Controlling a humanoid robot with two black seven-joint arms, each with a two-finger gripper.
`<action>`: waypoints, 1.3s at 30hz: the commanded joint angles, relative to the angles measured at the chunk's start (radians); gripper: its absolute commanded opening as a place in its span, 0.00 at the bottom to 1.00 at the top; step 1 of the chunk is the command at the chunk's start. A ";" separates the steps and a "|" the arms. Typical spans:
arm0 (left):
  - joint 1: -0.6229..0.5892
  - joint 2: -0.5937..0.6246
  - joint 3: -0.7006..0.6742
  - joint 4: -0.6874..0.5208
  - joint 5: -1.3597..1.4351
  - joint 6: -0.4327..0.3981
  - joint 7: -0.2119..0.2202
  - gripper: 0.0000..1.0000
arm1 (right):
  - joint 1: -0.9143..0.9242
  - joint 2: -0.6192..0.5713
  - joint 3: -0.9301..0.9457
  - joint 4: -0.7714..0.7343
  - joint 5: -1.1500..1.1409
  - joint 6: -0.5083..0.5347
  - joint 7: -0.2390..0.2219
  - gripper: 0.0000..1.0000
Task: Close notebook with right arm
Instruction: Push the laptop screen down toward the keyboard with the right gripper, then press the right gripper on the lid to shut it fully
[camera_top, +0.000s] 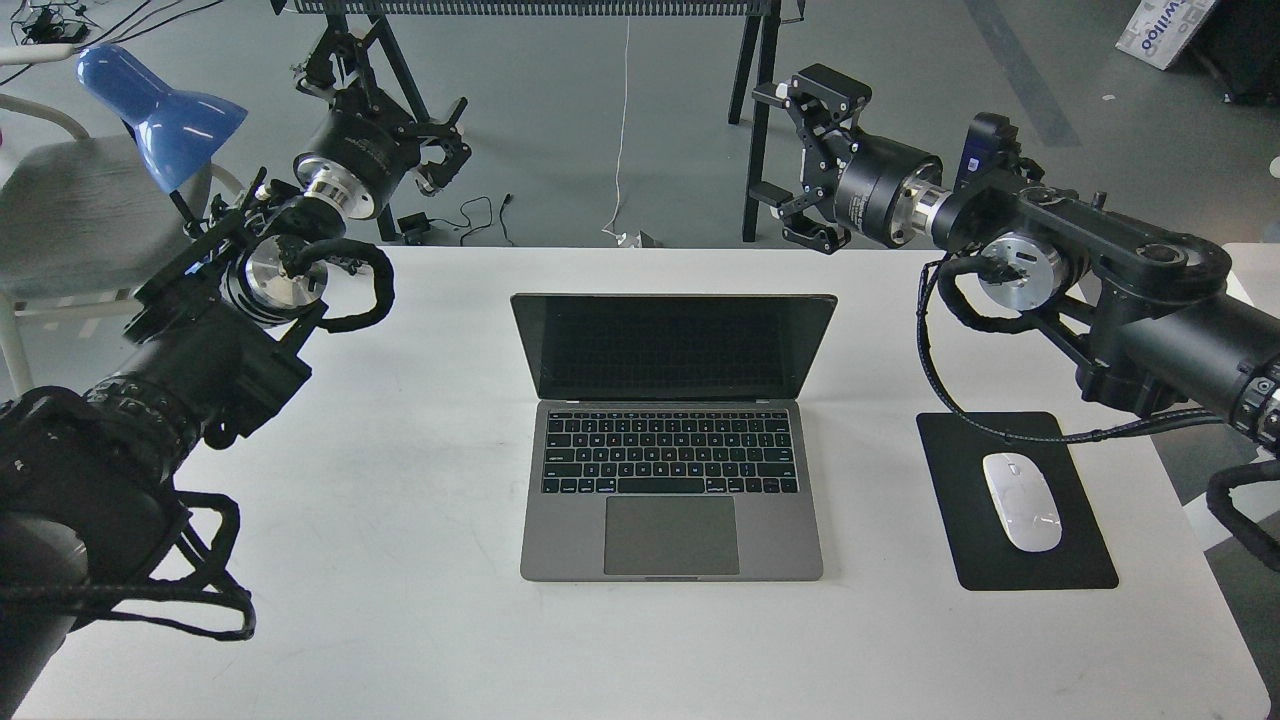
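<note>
Sat open at the middle of the white table (400, 620), the notebook (672, 480), screen dark and tilted back, keyboard and trackpad facing the near edge. Hung above and beyond the table's far edge, a little right of its middle, the right gripper (775, 160), fingers spread wide around nothing, well clear of the lid. Reached in from the right edge, the right arm (1150, 300), silver wrist disc and braided cable showing. Lay right of the notebook, a black mouse pad (1015, 500) with a white mouse (1022, 500) on it. Hovered past the far left corner, the left gripper (445, 150); spread of those fingers: wide. Stood far left, a blue lamp (160, 110).
</note>
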 joint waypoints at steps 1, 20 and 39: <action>0.000 -0.001 0.001 0.000 0.000 0.000 0.000 1.00 | -0.011 -0.010 -0.038 0.054 -0.045 -0.007 -0.004 1.00; 0.000 -0.002 0.000 0.000 0.000 0.000 0.000 1.00 | -0.187 -0.158 -0.054 0.309 -0.163 -0.015 -0.001 1.00; 0.000 -0.002 0.001 0.000 0.000 0.000 0.000 1.00 | -0.367 -0.126 -0.055 0.301 -0.324 -0.027 -0.001 1.00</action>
